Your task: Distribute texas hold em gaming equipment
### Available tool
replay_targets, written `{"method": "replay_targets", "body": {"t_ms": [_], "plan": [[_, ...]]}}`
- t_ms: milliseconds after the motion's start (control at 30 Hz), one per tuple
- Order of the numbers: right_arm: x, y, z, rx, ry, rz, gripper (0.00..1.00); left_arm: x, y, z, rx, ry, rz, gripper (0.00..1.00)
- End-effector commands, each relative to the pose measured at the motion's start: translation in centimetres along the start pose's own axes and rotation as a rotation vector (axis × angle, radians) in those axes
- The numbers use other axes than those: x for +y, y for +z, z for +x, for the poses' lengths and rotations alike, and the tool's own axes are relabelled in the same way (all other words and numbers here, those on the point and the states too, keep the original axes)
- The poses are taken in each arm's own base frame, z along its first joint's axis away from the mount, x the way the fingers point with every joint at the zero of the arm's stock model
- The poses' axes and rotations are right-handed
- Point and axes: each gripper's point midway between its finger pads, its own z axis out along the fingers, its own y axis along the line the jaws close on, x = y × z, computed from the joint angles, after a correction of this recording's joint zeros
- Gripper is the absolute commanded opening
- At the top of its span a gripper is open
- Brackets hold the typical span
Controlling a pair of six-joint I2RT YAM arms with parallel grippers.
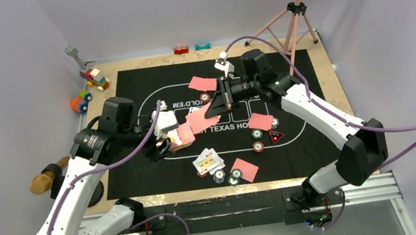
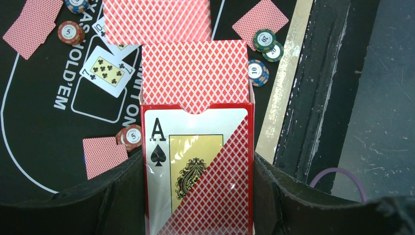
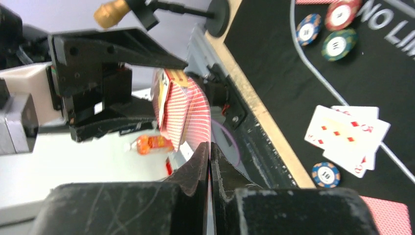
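Black mat, bowed red-backed card, ace-of-spades box

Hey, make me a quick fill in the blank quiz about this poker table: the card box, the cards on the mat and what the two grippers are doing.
1. The left gripper holds between its jaws a card box printed with the ace of ____.
2. The face-up seven on the mat has ____ as its suit.
3. The right gripper has its jaws ____ on a red-backed card at the box's mouth.
4. The mat's colour is ____.

Missing words: spades; clubs; shut; black.
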Motion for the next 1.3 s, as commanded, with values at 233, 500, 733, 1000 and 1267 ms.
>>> {"method": "replay_targets", "body": {"t_ms": [233, 500, 733, 1000, 1267], "plan": [[-6.0, -4.9, -7.2, -0.217, -0.250, 0.591, 0.00, 0.2, -0.7, -1.8, -0.074, 0.059, -0.020, 0.00], [-14.1, -7.7, -10.7, -0.260, -0.429, 1.363, 0.00, 0.1, -0.9, -1.8, -0.077, 0.058, -0.021, 0.00], [-17.3, -6.5, -10.2, -0.153, -0.618, 1.798, 0.00, 0.1, -0.8, -1.9, -0.081, 0.053, -0.018, 0.00], [-22.5, -3.4, -8.8, -0.037, -0.694, 1.902, 0.00, 0.0, -0.8, -1.8, -0.081, 0.052, -0.018, 0.00], [-24.2, -0.9, -8.0, -0.017, -0.740, 1.890, 0.01, 0.0, -0.8, -1.7, -0.082, 0.054, -0.019, 0.00]]}}
